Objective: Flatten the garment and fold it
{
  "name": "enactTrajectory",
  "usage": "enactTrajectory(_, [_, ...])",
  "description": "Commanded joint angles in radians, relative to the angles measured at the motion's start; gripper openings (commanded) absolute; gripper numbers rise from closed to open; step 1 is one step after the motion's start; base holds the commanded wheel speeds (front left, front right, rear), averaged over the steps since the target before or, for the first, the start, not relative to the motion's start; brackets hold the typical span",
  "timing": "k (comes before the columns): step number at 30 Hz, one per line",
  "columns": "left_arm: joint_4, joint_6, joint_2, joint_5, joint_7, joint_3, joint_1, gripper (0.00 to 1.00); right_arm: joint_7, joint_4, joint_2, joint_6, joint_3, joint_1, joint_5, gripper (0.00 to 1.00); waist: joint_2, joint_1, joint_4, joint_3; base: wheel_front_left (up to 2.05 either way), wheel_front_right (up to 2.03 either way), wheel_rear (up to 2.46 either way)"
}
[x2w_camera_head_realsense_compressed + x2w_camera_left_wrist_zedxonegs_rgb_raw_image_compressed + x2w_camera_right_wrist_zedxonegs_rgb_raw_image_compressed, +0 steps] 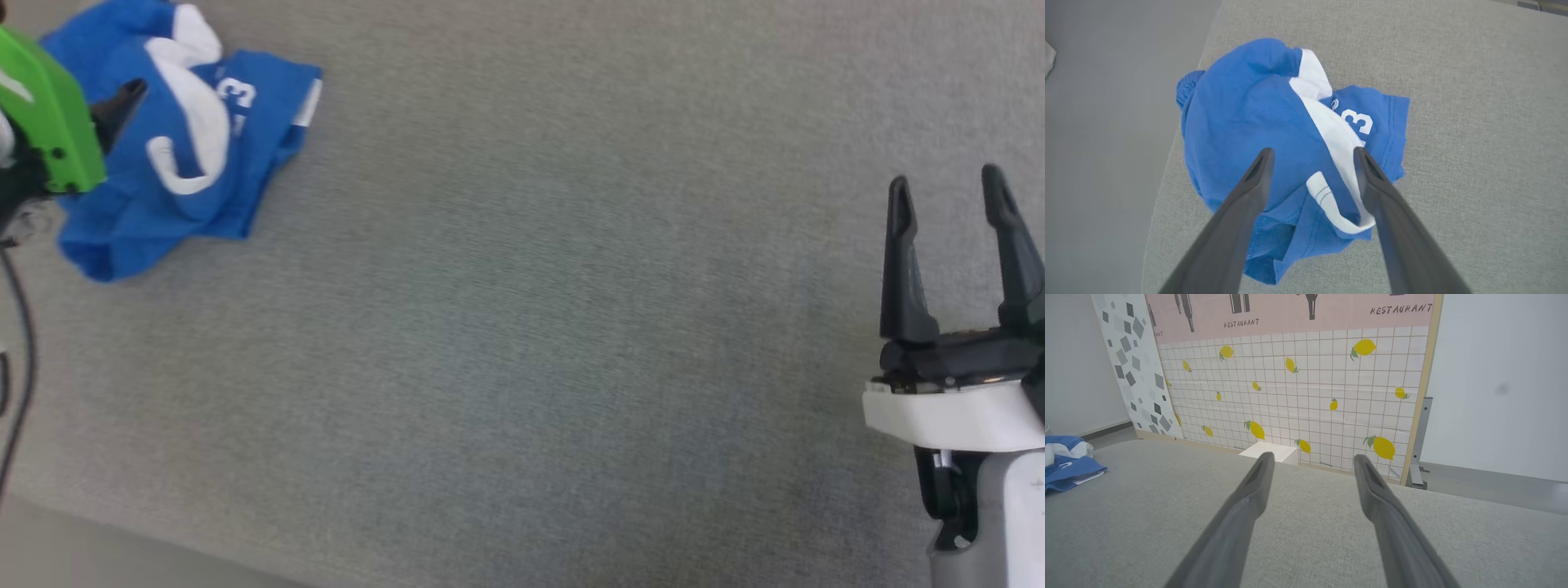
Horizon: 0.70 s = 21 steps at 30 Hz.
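The garment (163, 196) lies crumpled in a heap on the grey cloth surface at the far left, royal blue with white bands and part of the number 23 showing. In the left wrist view the garment (1257, 122) bunches up near the surface's left edge. My left gripper (1312, 153) hangs open above the heap, its fingers spread over the blue cloth and the white band, nothing held. In the head view a green-covered part and one dark fingertip (126, 98) of it show. My right gripper (947, 192) stands open at the far right, far from the garment (1067, 463).
The grey padded surface (531, 327) spreads wide between the two grippers. Its front left edge drops to a grey floor (1098, 163). A black cable (20, 343) hangs at the left. Behind the surface stand a lemon-patterned panel (1298, 396) and a white box (1269, 451).
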State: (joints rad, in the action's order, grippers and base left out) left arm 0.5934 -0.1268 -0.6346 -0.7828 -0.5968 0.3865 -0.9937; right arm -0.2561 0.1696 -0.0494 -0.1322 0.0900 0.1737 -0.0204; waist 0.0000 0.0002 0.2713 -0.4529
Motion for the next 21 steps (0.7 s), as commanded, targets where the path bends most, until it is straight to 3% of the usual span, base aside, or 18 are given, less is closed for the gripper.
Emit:
enactTrajectory(1, [-0.008, -0.004, -0.025, -0.043, -0.035, 0.02, -0.021, 1.0, -0.006, 0.02, -0.001, 0.002, -0.002, 0.021, -0.014, 1.0, 0.0, -0.0002, -0.088, -0.096, 0.0, 0.0, 0.0])
enactTrajectory(4, [-0.008, -0.004, -0.072, -0.119, -0.104, 0.055, -0.03, 1.0, -0.006, 0.051, -0.001, 0.002, -0.009, 0.031, -0.021, 1.0, 0.0, -0.0002, -0.115, -0.127, 0.0, 0.0, 0.0])
enactTrajectory(10, [0.067, -0.004, -0.134, -0.167, -0.156, 0.097, -0.051, 1.0, -0.006, 0.097, -0.001, 0.002, -0.026, 0.045, -0.031, 1.0, 0.0, -0.0002, -0.151, -0.17, 0.0, 0.0, 0.0])
enactTrajectory(19, [0.198, -0.004, -0.136, -0.177, -0.147, 0.153, -0.064, 1.0, -0.006, 0.132, -0.001, 0.002, -0.021, 0.044, -0.038, 1.0, 0.0, -0.0002, -0.173, -0.181, 0.0, 0.0, 0.0])
enactTrajectory(20, [0.207, -0.004, -0.136, -0.18, -0.144, 0.161, -0.064, 0.45, -0.006, 0.133, -0.001, 0.002, -0.02, 0.041, -0.038, 1.0, 0.0, -0.0002, -0.175, -0.177, 0.0, 0.0, 0.0])
enactTrajectory(21, [0.214, -0.004, -0.134, -0.186, -0.147, 0.167, -0.062, 0.0, -0.006, 0.133, -0.001, 0.002, -0.019, 0.038, -0.038, 1.0, 0.0, -0.0002, -0.175, -0.172, 0.0, 0.0, 0.0])
